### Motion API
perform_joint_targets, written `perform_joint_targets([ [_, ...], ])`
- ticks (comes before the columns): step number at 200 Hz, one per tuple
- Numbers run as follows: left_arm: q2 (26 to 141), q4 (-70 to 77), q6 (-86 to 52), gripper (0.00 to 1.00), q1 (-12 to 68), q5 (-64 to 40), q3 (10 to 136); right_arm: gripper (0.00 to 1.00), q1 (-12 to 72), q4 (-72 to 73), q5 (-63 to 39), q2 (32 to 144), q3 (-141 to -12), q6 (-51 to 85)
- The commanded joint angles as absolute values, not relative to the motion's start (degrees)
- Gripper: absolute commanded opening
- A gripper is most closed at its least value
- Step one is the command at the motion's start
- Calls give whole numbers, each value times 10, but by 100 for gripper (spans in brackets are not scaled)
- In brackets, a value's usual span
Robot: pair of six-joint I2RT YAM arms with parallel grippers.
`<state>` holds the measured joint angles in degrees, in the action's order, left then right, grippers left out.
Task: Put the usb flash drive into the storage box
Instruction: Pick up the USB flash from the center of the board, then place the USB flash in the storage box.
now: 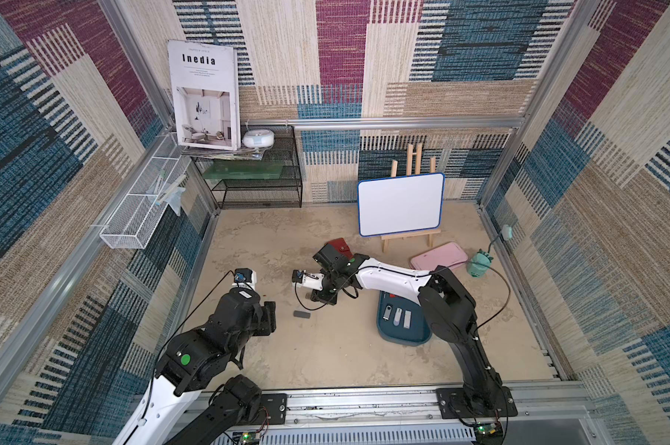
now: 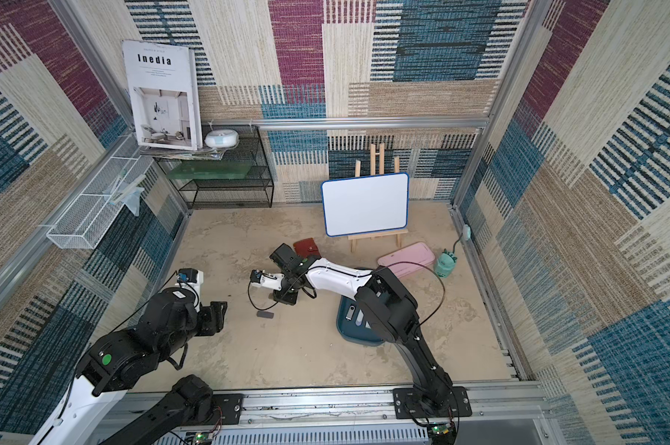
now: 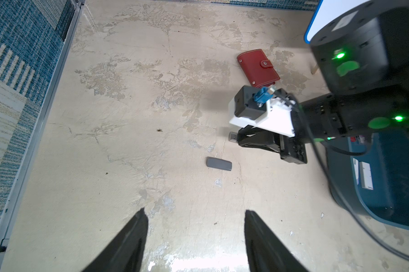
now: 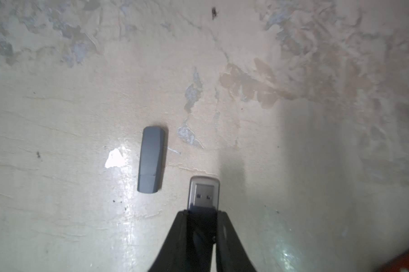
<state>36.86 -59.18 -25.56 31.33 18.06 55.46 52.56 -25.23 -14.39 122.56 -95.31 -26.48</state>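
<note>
The usb flash drive [image 4: 204, 194], low centre in the right wrist view, is pinched at its rear by the right gripper [image 4: 202, 213], its long axis running up the frame and its bare metal plug pointing to the top. Just left, a grey capped drive [image 4: 151, 160] lies parallel and apart, open table [image 4: 293, 164] all round. In a top view the storage box [image 1: 401, 335] lies right of centre, partly under the right arm [image 1: 387, 277]; the left gripper [image 3: 194, 212] stands wide, empty.

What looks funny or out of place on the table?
A grey stick lies alone on the table, outside the storage box where other drives sit. The right gripper pinches a usb flash drive with its metal plug bare.
</note>
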Motion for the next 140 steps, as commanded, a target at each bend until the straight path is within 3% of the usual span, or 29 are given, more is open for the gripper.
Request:
perform_joint_targets([
  [1,368,-586,-258,69,313,186,555,18,520,-210,-131,1187,-936,-201],
  [73,373,-587,-256,69,313,176,555,18,499,-181,-8,972,-750,10],
  [140,381,-587,-255,69,313,170,556,16,462,-266,207,761,-553,212],
])
